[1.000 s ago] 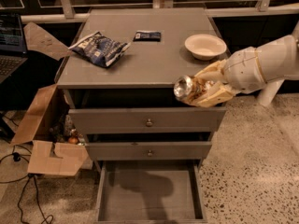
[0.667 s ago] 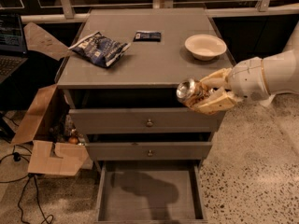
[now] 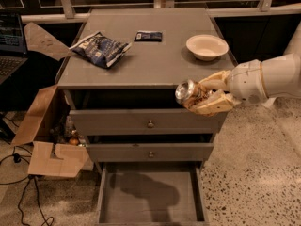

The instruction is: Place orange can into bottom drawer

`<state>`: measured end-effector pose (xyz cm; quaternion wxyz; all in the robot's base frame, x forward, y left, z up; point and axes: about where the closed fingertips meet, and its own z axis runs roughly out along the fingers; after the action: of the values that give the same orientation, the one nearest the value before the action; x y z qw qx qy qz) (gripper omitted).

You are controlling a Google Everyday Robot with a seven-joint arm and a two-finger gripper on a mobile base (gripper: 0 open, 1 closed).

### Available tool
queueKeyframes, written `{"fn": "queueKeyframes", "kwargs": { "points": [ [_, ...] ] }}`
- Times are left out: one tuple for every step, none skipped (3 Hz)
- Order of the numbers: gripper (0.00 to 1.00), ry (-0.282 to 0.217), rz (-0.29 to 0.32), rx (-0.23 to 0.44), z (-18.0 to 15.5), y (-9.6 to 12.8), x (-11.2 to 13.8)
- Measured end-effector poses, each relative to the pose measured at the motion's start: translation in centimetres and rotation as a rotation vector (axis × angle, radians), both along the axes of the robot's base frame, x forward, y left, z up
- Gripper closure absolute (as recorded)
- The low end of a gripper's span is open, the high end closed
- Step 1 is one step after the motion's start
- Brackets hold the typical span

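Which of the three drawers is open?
The bottom drawer, pulled out so its floor shows. The top drawer and middle drawer are shut. The pincer holds the orange can beside the top one.

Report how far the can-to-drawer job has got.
Done: the bottom drawer stands open and empty, and the orange can is grasped. In hand: the gripper holds it sideways in the air by the front edge of the cabinet. Left: lower the can into the drawer and release.

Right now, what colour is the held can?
The orange can: shiny orange-gold, silver end, held in the gripper by the top drawer; camera view.
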<state>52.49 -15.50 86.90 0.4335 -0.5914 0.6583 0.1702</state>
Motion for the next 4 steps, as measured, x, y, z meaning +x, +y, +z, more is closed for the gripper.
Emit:
{"fn": "queueKeyframes", "kwargs": {
  "points": [
    [1.00,0.079,-0.033,0.136,-3.7,2.1,-0.1],
    [1.00,0.193,-0.040,0.297,-8.4,5.5,-0.5],
    [1.00,0.278,-0.023,0.387,-12.0,8.7,-1.2],
    [1.00,0.331,-0.037,0.417,-15.7,10.7,-1.5]
  ]
}}
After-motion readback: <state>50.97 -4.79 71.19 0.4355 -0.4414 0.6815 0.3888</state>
